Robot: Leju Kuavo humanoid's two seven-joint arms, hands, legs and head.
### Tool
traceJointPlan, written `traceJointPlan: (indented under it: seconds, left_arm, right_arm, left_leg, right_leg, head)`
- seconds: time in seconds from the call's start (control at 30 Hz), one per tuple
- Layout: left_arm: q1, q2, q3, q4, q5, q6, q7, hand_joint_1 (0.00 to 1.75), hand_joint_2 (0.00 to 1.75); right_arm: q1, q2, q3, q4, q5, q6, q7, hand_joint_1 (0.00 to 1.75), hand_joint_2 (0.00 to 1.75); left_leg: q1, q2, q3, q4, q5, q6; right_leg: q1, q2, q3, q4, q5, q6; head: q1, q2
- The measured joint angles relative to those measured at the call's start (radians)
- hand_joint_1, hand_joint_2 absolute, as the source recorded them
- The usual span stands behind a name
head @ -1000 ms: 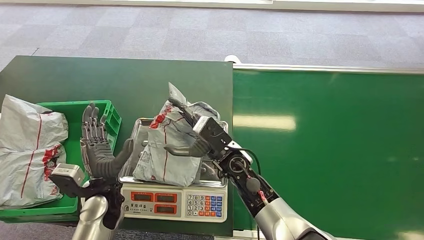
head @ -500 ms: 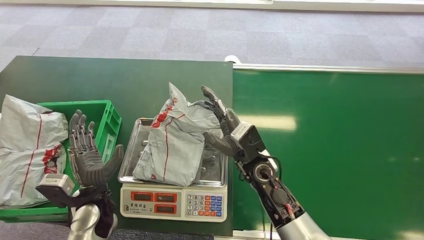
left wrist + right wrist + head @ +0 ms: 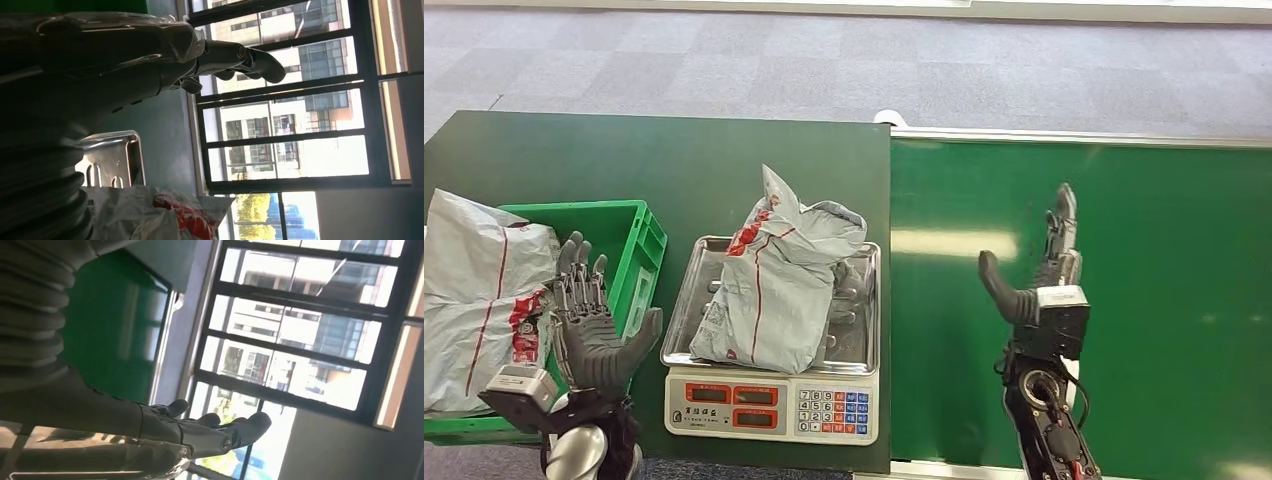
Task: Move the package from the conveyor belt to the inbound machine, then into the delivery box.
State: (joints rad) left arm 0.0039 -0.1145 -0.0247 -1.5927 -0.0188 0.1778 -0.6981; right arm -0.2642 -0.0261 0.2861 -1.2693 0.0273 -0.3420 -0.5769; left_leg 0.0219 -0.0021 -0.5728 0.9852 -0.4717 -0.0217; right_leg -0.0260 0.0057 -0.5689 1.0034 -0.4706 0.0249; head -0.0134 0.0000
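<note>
A grey plastic package [image 3: 776,277] with red print lies on the steel tray [image 3: 858,340] of the weighing scale [image 3: 771,405], and nothing grips it. My right hand [image 3: 1042,283] is raised over the green conveyor belt [image 3: 1124,300], well to the right of the scale, fingers spread and empty. My left hand [image 3: 589,322] is held up open beside the green delivery box [image 3: 637,245], left of the scale. The left wrist view shows that hand's fingers [image 3: 235,55], the tray's corner [image 3: 117,157] and part of the package [image 3: 160,217].
Another grey package [image 3: 479,300] lies in the green box at the left. The scale stands on a dark green table [image 3: 674,160] next to the belt. Grey carpet floor [image 3: 844,60] lies beyond. Windows [image 3: 300,325] show behind both wrist views.
My right hand has let go of the package and swung right, off the scale and out over the belt. My left hand has dropped back slightly toward me. The package stays on the tray.
</note>
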Motion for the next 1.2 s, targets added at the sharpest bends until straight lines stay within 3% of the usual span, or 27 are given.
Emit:
traceJointPlan:
  seconds: [0.13,0.37,0.53,0.7,0.97,1.2]
  left_arm:
    - [0.018,0.001,-0.001,0.000,-0.010,-0.020,0.003,0.00,1.75]
    - [0.025,0.002,-0.002,0.000,-0.011,-0.035,0.007,0.00,1.75]
    - [0.036,0.005,-0.007,0.000,-0.012,-0.130,0.022,0.00,1.75]
    - [0.040,0.004,-0.014,0.000,-0.071,-0.154,0.032,0.00,1.75]
    - [0.018,0.010,-0.068,0.011,-0.323,-0.038,0.071,0.00,1.75]
    - [-0.021,0.022,-0.142,0.036,-0.445,0.000,0.089,0.00,1.75]
  right_arm:
    - [0.072,-0.012,-0.076,-0.018,-0.012,0.005,0.002,0.00,1.75]
    - [0.100,-0.015,-0.113,-0.033,-0.016,0.013,0.005,0.00,1.75]
    - [0.152,-0.011,-0.120,-0.049,-0.044,0.111,0.037,0.00,1.75]
    - [0.209,0.002,-0.122,-0.056,0.002,0.207,0.059,0.00,1.75]
    - [0.242,0.016,-0.133,-0.067,0.044,0.286,0.078,0.00,1.75]
    - [0.288,0.034,-0.167,-0.105,0.058,0.297,0.088,0.00,1.75]
  left_leg:
    - [0.000,0.002,0.000,0.000,0.000,0.000]
    - [0.000,0.002,0.001,0.000,0.000,0.000]
    - [0.000,0.001,0.001,0.000,0.000,0.000]
    - [0.000,0.001,0.000,0.000,-0.001,0.000]
    - [0.000,0.001,0.001,0.000,0.000,0.000]
    - [0.000,0.001,0.001,0.000,0.000,0.000]
  right_leg:
    - [0.000,0.001,0.000,0.000,0.000,0.000]
    - [0.000,0.001,0.000,0.000,0.000,0.000]
    - [0.000,0.000,0.001,0.000,0.000,0.000]
    - [0.000,0.001,0.000,0.000,0.000,0.000]
    - [0.000,0.001,0.000,0.000,0.000,0.000]
    - [0.000,0.001,0.000,0.000,0.000,0.000]
  head:
    - [0.000,0.000]
    - [0.000,0.000]
    - [0.000,0.000]
    - [0.000,0.000]
    - [0.000,0.000]
    - [0.000,0.000]
